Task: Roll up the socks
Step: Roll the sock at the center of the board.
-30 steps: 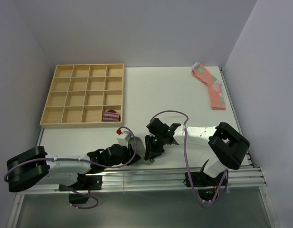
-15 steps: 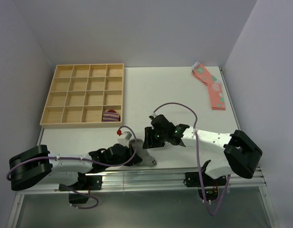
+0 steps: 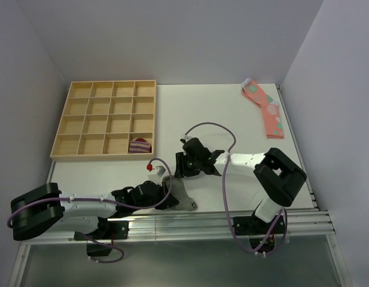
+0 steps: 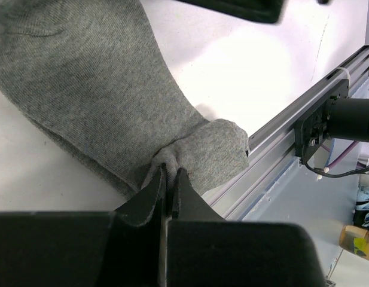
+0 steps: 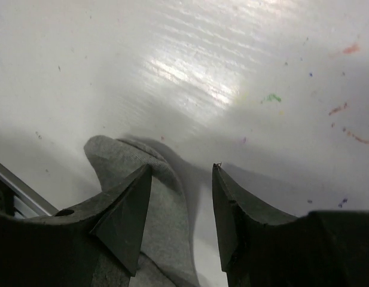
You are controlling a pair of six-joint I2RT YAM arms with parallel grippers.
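Rolling looks barely begun: the left gripper [image 4: 168, 174] pinches a fold of the grey sock [image 4: 94, 84], while the right gripper [image 5: 181, 176] hovers half-open, empty, needing a hold next.

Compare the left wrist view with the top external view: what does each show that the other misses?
Only the left wrist view shows in close detail the left gripper pinched shut on a bunched fold of the grey knitted sock. Only the top external view shows the wooden compartment tray holding a small purple-striped bundle, the pink spotted socks at the far right, and the right gripper above the sock's far end. Both show the sock lying on the white table by the metal rail.
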